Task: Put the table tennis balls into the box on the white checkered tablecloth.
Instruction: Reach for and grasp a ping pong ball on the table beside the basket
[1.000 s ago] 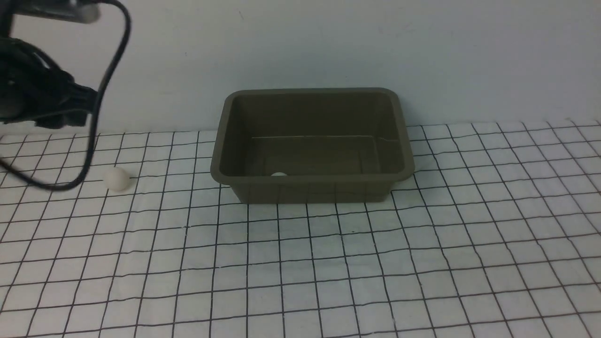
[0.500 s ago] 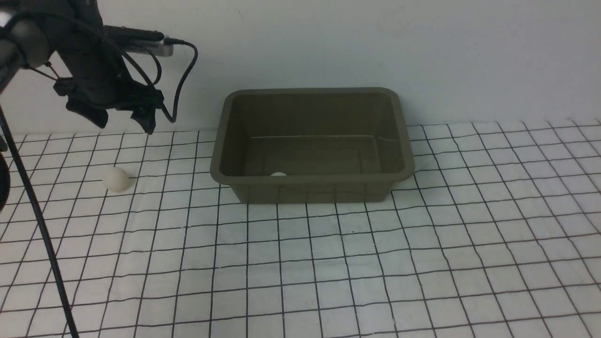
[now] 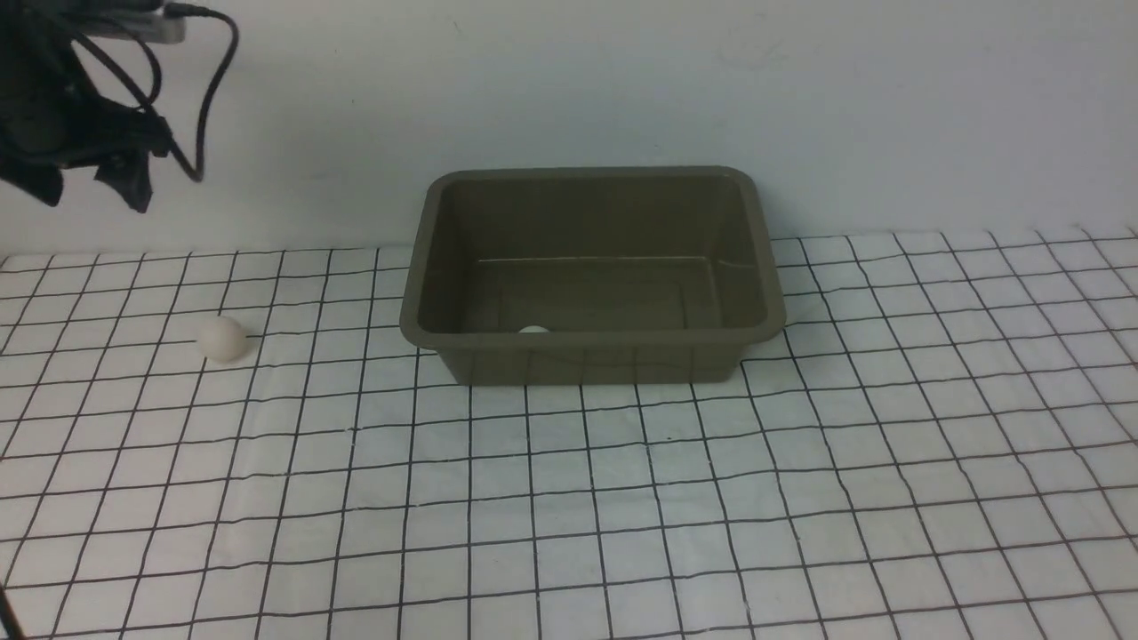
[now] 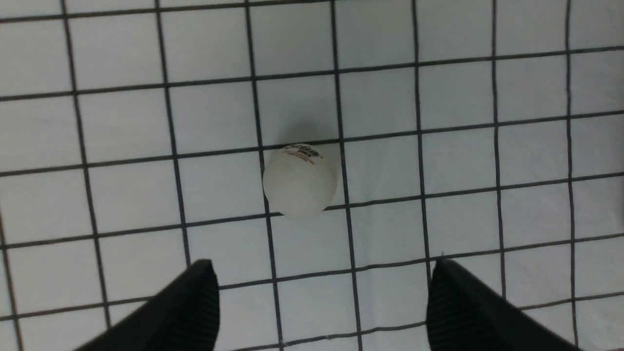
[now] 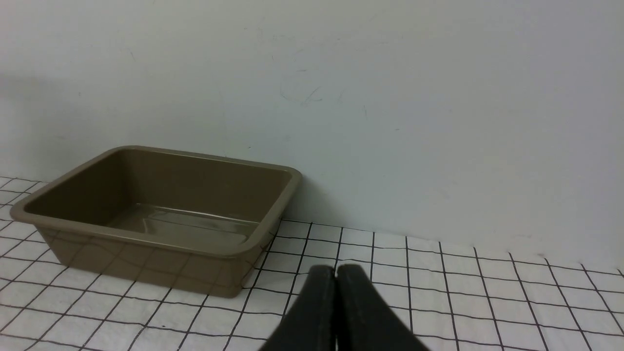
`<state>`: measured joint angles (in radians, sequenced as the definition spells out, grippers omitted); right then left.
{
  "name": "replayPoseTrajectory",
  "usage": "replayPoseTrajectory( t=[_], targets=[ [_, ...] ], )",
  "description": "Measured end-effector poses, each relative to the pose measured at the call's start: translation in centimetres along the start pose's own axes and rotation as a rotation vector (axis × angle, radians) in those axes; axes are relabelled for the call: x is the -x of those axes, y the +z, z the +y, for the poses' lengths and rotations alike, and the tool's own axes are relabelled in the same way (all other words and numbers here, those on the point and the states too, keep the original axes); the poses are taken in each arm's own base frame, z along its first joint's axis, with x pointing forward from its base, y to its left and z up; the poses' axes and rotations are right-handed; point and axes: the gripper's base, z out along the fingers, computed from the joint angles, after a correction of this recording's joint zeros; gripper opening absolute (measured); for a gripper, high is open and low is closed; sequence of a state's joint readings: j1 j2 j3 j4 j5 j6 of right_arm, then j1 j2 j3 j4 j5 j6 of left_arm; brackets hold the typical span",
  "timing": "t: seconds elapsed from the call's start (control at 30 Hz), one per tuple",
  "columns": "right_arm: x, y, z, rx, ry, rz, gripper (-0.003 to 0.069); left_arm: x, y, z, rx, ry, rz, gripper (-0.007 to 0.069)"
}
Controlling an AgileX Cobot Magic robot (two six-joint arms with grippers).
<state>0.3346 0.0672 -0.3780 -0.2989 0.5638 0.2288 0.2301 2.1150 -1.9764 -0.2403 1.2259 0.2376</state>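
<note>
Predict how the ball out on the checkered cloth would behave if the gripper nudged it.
The ball would probably roll readily, being round with nothing bracing it. The cloth's slight wrinkles might steer or slow it. It looks like a table tennis ball, so it is likely light.

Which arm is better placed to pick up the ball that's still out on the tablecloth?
Likely the left: its open gripper hovers near the loose ball, left of the box. The right gripper is shut, facing the cloth beyond the box's right side.
</note>
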Motion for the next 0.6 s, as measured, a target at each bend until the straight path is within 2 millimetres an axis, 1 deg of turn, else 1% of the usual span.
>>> replayPoseTrajectory(
  t=[0.23,0.6],
  targets=[
    [0.0,0.0,0.0,0.000,0.003,0.000,-0.0018,0.1,3.1,0.4,0.006,0.020,0.037,0.0510],
    [0.0,0.0,0.0,0.000,0.007,0.000,-0.0018,0.3,6.6,0.2,0.009,0.036,0.053,0.0510]
  ],
)
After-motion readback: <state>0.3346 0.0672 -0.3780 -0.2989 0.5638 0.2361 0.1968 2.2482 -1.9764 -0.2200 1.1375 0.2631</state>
